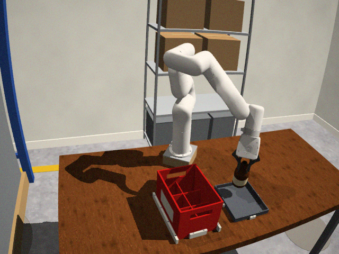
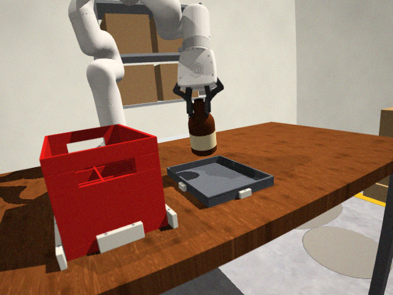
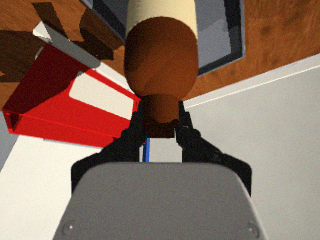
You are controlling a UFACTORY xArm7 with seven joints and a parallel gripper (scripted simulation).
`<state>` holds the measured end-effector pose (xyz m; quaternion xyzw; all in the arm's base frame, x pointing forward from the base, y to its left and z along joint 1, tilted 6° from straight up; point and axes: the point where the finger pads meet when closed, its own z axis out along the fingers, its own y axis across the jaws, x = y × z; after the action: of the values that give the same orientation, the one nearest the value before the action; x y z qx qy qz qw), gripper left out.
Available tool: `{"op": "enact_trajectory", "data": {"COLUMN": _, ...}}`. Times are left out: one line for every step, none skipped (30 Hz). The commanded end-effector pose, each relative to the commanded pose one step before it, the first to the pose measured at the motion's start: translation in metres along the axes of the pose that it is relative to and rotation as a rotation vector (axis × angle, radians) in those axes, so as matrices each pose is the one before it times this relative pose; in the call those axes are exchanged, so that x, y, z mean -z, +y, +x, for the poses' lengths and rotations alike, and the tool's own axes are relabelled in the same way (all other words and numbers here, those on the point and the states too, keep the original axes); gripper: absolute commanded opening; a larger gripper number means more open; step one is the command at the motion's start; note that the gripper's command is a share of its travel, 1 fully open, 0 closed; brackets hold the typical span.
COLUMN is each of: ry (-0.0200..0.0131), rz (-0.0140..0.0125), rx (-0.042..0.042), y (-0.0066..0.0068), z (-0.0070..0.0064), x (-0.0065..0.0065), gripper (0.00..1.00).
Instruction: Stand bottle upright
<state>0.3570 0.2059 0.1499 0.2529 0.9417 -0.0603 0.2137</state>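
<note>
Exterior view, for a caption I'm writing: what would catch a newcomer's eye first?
The brown bottle with its cream label hangs upright in the air, pinched at the neck by the claw of the white arm, above the far side of the grey tray. Next comes the bright red crate, standing on the wooden table to the tray's left.

Smooth white tubular arm; pale grey wrist housing; black claw linkages.

Cardboard boxes on shelf rack.
</note>
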Motion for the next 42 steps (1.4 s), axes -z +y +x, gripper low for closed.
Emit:
{"op": "enact_trajectory", "data": {"ry": -0.00095, "rz": -0.00365, "rx": -0.0011, "y": 0.00132, "z": 0.00072, "x": -0.00297, "gripper": 0.0}}
{"op": "enact_trajectory", "data": {"ry": -0.00001, "rz": 0.0, "rx": 0.0, "y": 0.0, "z": 0.00035, "x": -0.00097, "gripper": 0.0}}
{"op": "enact_trajectory", "data": {"ry": 0.0, "rz": 0.0, "rx": 0.0, "y": 0.0, "z": 0.00036, "x": -0.00099, "gripper": 0.0}}
{"op": "enact_trajectory", "data": {"ry": 0.00001, "rz": 0.0, "rx": 0.0, "y": -0.00001, "z": 0.00037, "x": -0.00102, "gripper": 0.0}}
{"op": "enact_trajectory", "data": {"ry": 0.00001, "rz": 0.0, "rx": 0.0, "y": -0.00001, "z": 0.00038, "x": -0.00104, "gripper": 0.0}}
{"op": "enact_trajectory", "data": {"ry": -0.00001, "rz": 0.0, "rx": 0.0, "y": 0.00001, "z": 0.00038, "x": -0.00106, "gripper": 0.0}}
{"op": "enact_trajectory", "data": {"ry": -0.00001, "rz": 0.0, "rx": 0.0, "y": 0.0, "z": 0.00039, "x": -0.00108, "gripper": 0.0}}
{"op": "enact_trajectory", "data": {"ry": 0.0, "rz": 0.0, "rx": 0.0, "y": 0.0, "z": 0.0004, "x": -0.00109, "gripper": 0.0}}
{"op": "enact_trajectory", "data": {"ry": 0.0, "rz": 0.0, "rx": 0.0, "y": 0.0, "z": 0.0, "x": 0.0, "gripper": 0.0}}
{"op": "enact_trajectory", "data": {"ry": 0.0, "rz": 0.0, "rx": 0.0, "y": 0.0, "z": 0.0, "x": 0.0, "gripper": 0.0}}
{"op": "enact_trajectory", "data": {"ry": 0.00001, "rz": 0.0, "rx": 0.0, "y": -0.00001, "z": 0.00041, "x": -0.00111, "gripper": 0.0}}
{"op": "enact_trajectory", "data": {"ry": -0.00001, "rz": 0.0, "rx": 0.0, "y": 0.0, "z": 0.00041, "x": -0.00112, "gripper": 0.0}}
{"op": "enact_trajectory", "data": {"ry": -0.00001, "rz": 0.0, "rx": 0.0, "y": 0.0, "z": 0.00041, "x": -0.00113, "gripper": 0.0}}
{"op": "enact_trajectory", "data": {"ry": 0.0, "rz": 0.0, "rx": 0.0, "y": 0.0, "z": 0.00042, "x": -0.00114, "gripper": 0.0}}
{"op": "enact_trajectory", "data": {"ry": 0.00001, "rz": 0.0, "rx": 0.0, "y": -0.00001, "z": 0.00042, "x": -0.00115, "gripper": 0.0}}
{"op": "enact_trajectory", "data": {"ry": -0.00001, "rz": 0.0, "rx": 0.0, "y": 0.0, "z": 0.00042, "x": -0.00116, "gripper": 0.0}}
{"op": "enact_trajectory", "data": {"ry": -0.00001, "rz": 0.0, "rx": 0.0, "y": 0.0, "z": 0.00042, "x": -0.00116, "gripper": 0.0}}
{"op": "enact_trajectory", "data": {"ry": 0.0, "rz": 0.0, "rx": 0.0, "y": 0.0, "z": 0.00043, "x": -0.00117, "gripper": 0.0}}
{"op": "enact_trajectory", "data": {"ry": 0.00002, "rz": 0.0, "rx": 0.0, "y": -0.00001, "z": 0.00043, "x": -0.00117, "gripper": 0.0}}
{"op": "enact_trajectory", "data": {"ry": -0.00001, "rz": 0.0, "rx": 0.0, "y": 0.0, "z": 0.00042, "x": -0.00117, "gripper": 0.0}}
{"op": "enact_trajectory", "data": {"ry": -0.00001, "rz": 0.0, "rx": 0.0, "y": 0.0, "z": 0.00042, "x": -0.00117, "gripper": 0.0}}
{"op": "enact_trajectory", "data": {"ry": 0.0, "rz": 0.0, "rx": 0.0, "y": 0.0, "z": 0.00042, "x": -0.00116, "gripper": 0.0}}
{"op": "enact_trajectory", "data": {"ry": 0.00002, "rz": 0.0, "rx": 0.0, "y": -0.00001, "z": 0.00042, "x": -0.00116, "gripper": 0.0}}
{"op": "enact_trajectory", "data": {"ry": -0.00001, "rz": 0.0, "rx": 0.0, "y": 0.00001, "z": 0.00042, "x": -0.00115, "gripper": 0.0}}
{"op": "enact_trajectory", "data": {"ry": -0.00001, "rz": 0.0, "rx": 0.0, "y": 0.0, "z": 0.00041, "x": -0.00114, "gripper": 0.0}}
{"op": "enact_trajectory", "data": {"ry": 0.0, "rz": 0.0, "rx": 0.0, "y": 0.0, "z": 0.0, "x": 0.0, "gripper": 0.0}}
{"op": "enact_trajectory", "data": {"ry": 0.0, "rz": 0.0, "rx": 0.0, "y": 0.0, "z": 0.0, "x": 0.0, "gripper": 0.0}}
{"op": "enact_trajectory", "data": {"ry": 0.0, "rz": 0.0, "rx": 0.0, "y": 0.0, "z": 0.00041, "x": -0.00113, "gripper": 0.0}}
{"op": "enact_trajectory", "data": {"ry": 0.00002, "rz": 0.0, "rx": 0.0, "y": -0.00001, "z": 0.00041, "x": -0.00112, "gripper": 0.0}}
{"op": "enact_trajectory", "data": {"ry": -0.00001, "rz": 0.0, "rx": 0.0, "y": 0.0, "z": 0.0004, "x": -0.0011, "gripper": 0.0}}
{"op": "enact_trajectory", "data": {"ry": -0.00001, "rz": 0.0, "rx": 0.0, "y": 0.0, "z": 0.00039, "x": -0.00109, "gripper": 0.0}}
{"op": "enact_trajectory", "data": {"ry": 0.0, "rz": 0.0, "rx": 0.0, "y": 0.0, "z": 0.00039, "x": -0.00107, "gripper": 0.0}}
{"op": "enact_trajectory", "data": {"ry": 0.00001, "rz": 0.0, "rx": 0.0, "y": -0.00001, "z": 0.00039, "x": -0.00105, "gripper": 0.0}}
{"op": "enact_trajectory", "data": {"ry": 0.0, "rz": 0.0, "rx": 0.0, "y": 0.0, "z": 0.00038, "x": -0.00103, "gripper": 0.0}}
{"op": "enact_trajectory", "data": {"ry": -0.00001, "rz": 0.0, "rx": 0.0, "y": 0.0, "z": 0.00037, "x": -0.00101, "gripper": 0.0}}
{"op": "enact_trajectory", "data": {"ry": 0.0, "rz": 0.0, "rx": 0.0, "y": 0.0, "z": 0.00036, "x": -0.00099, "gripper": 0.0}}
{"op": "enact_trajectory", "data": {"ry": 0.00001, "rz": 0.0, "rx": 0.0, "y": -0.00001, "z": 0.00035, "x": -0.00097, "gripper": 0.0}}
{"op": "enact_trajectory", "data": {"ry": 0.00002, "rz": 0.0, "rx": 0.0, "y": -0.00001, "z": 0.00035, "x": -0.00094, "gripper": 0.0}}
{"op": "enact_trajectory", "data": {"ry": -0.00001, "rz": 0.0, "rx": 0.0, "y": 0.0, "z": 0.00033, "x": -0.00092, "gripper": 0.0}}
{"op": "enact_trajectory", "data": {"ry": -0.00001, "rz": 0.0, "rx": 0.0, "y": 0.0, "z": 0.00032, "x": -0.00089, "gripper": 0.0}}
{"op": "enact_trajectory", "data": {"ry": 0.0, "rz": 0.0, "rx": 0.0, "y": 0.0, "z": 0.00031, "x": -0.00086, "gripper": 0.0}}
{"op": "enact_trajectory", "data": {"ry": 0.00001, "rz": 0.0, "rx": 0.0, "y": 0.0, "z": 0.0003, "x": -0.00083, "gripper": 0.0}}
